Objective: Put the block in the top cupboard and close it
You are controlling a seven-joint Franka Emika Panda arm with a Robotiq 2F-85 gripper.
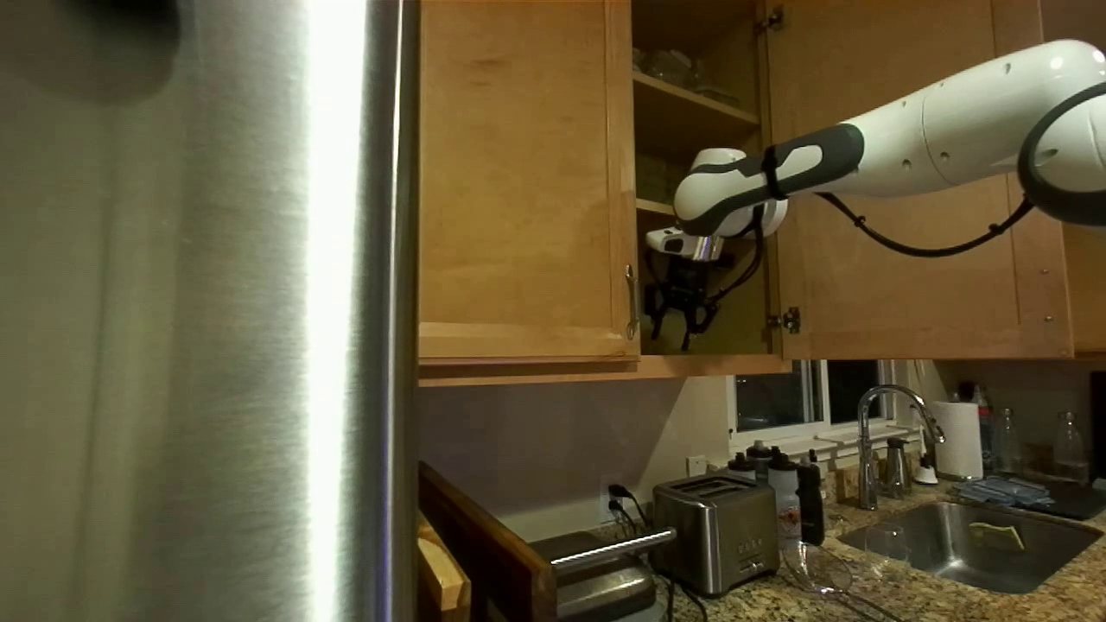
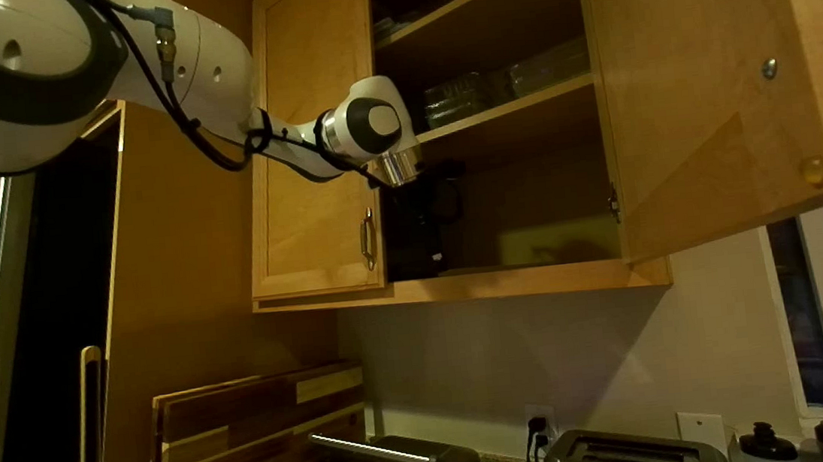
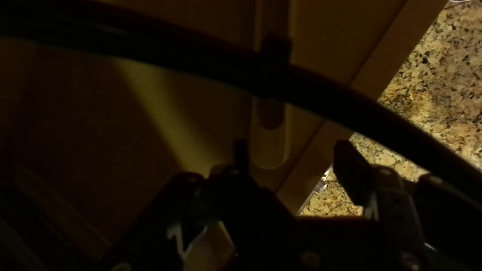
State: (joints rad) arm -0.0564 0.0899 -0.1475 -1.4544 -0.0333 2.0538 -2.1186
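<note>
Gripper [image 3: 292, 146]: fingers [image 3: 349, 167] spread apart, pointing down inside the top cupboard [image 2: 477, 286]. Block [image 3: 270, 150]: one long, slim bar, dim, lying on the cupboard floor; appears between the fingers in the wrist view, contact cannot be told. Cupboard door [image 2: 688, 121]: one, swung open, in both exterior views. Below: toaster [image 1: 717, 536], on granite bench [image 3: 444, 75].

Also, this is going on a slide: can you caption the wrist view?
Open fingers at the dim top cupboard, black cable arching across, speckled countertop below.

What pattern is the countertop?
Granite countertop: speckled tan, grey and black; clearest in the wrist view.
</note>
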